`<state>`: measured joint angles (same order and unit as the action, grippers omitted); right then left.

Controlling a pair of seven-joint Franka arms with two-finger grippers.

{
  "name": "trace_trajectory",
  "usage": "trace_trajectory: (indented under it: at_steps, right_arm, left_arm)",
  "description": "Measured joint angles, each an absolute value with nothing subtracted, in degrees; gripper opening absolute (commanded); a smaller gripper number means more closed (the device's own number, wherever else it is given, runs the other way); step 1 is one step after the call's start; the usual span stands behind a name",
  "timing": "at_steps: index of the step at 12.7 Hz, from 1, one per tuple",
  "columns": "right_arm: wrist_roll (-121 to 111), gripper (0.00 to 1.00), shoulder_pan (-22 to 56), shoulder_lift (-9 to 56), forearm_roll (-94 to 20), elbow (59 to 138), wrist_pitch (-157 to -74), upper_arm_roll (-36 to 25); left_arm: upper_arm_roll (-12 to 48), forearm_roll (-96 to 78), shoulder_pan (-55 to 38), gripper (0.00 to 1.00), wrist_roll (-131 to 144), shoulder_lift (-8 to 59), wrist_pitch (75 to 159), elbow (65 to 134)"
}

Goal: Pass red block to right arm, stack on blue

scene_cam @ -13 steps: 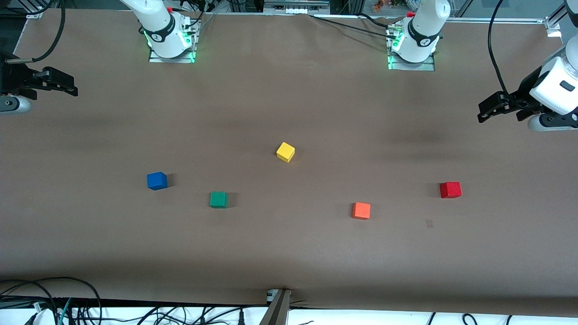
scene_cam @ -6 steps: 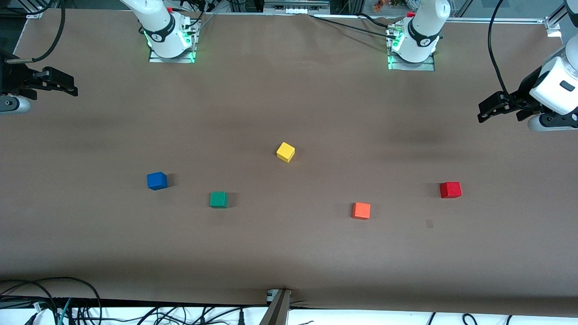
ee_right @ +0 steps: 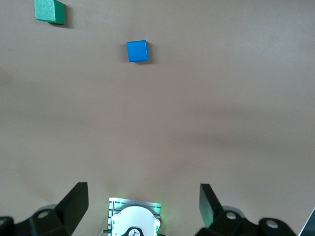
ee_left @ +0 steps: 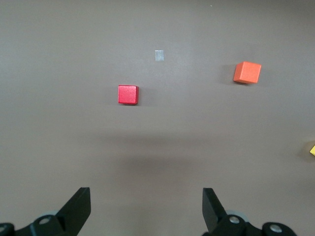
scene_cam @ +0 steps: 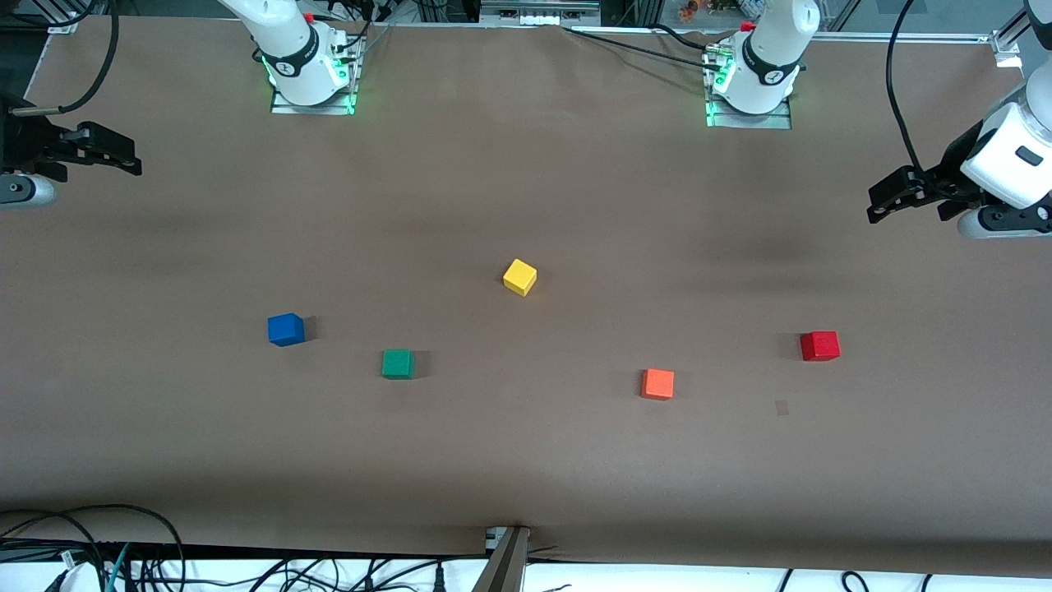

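Note:
The red block lies on the brown table toward the left arm's end; it also shows in the left wrist view. The blue block lies toward the right arm's end and shows in the right wrist view. My left gripper hangs open and empty in the air at its end of the table, away from the red block; its jaws stand wide apart. My right gripper hangs open and empty at its end of the table, away from the blue block.
An orange block lies beside the red one, toward the table's middle. A green block lies beside the blue one. A yellow block lies mid-table, farther from the camera. A small tape patch marks the table near the red block.
My left gripper has barely moved. The blocks and the right arm have not moved.

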<state>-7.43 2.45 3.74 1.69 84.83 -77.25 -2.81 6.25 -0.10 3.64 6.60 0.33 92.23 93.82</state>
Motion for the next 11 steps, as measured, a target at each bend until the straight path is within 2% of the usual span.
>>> trace_trajectory:
  at_steps: [6,11]
  right_arm:
    - [-7.43,1.00,2.45,3.77,1.69,84.83,-77.26,-2.81]
    - [-7.43,1.00,2.45,3.82,1.69,84.83,-77.28,-2.84]
  left_arm:
    - [5.98,-0.10,3.76,1.00,6.61,1.80,92.24,93.75]
    - [5.22,3.93,4.18,1.00,5.78,8.21,91.72,92.08]
